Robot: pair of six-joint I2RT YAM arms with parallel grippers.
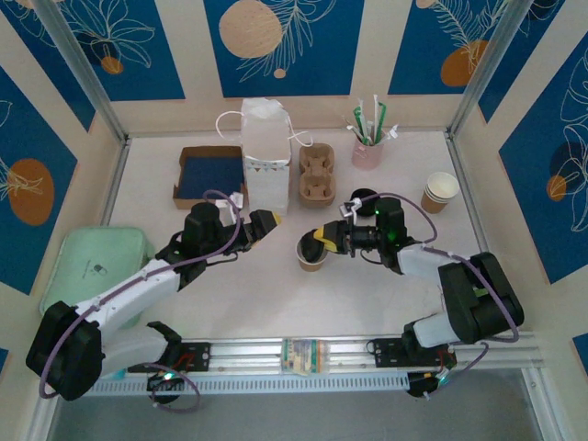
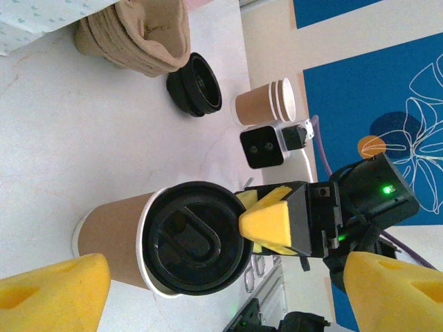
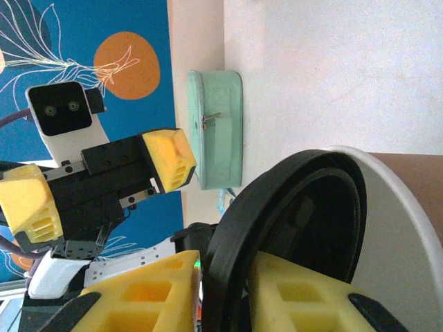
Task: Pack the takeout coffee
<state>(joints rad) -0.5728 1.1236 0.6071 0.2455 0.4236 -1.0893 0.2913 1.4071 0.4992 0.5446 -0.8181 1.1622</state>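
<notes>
Narrow on the right gripper (image 1: 322, 244), nipping the rim of the black lid (image 2: 194, 238) between yellow pads (image 3: 297, 297), one inside and one outside, with that lid resting on the mouth of the takeout coffee (image 1: 310, 258). Spread wide on the left gripper (image 1: 264, 223), holding nothing and touching nothing, hovering near the takeout coffee on the side of the white bag (image 1: 265, 156). As for the takeout coffee: upright on the table (image 1: 230, 294), about midway between the two arms, in front of the cardboard cup carrier (image 1: 315, 173).
</notes>
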